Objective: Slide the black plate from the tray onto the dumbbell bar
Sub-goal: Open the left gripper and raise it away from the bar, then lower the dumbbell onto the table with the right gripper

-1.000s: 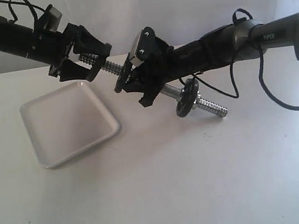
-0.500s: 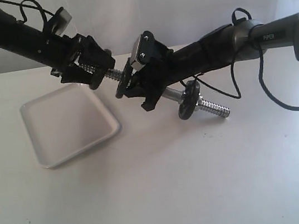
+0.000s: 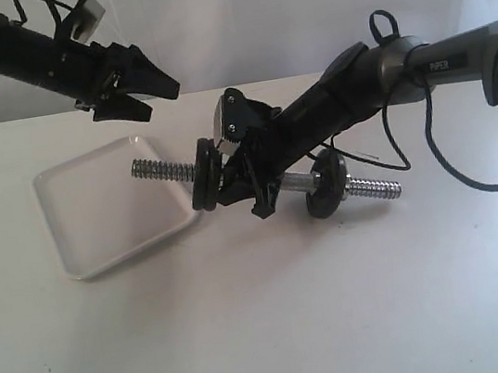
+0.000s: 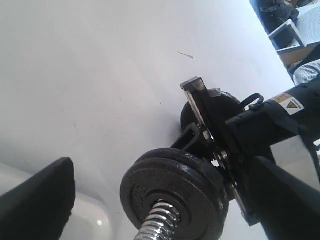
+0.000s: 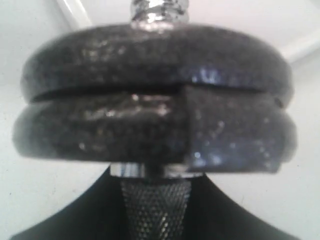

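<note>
Right gripper is clamped on the dumbbell bar near its middle and holds it close to level, so one threaded end pokes free over the corner of the tray. Black plate sits on that end, flush against a second disc; I judge it fully seated. Left gripper hangs above the tray's far edge, jaws spread wide, carrying nothing, well apart from the bar. Nothing lies in the tray. There is bare thread outboard of the plate and open table in front. Cannot tell whether the bar touches the table.
</note>
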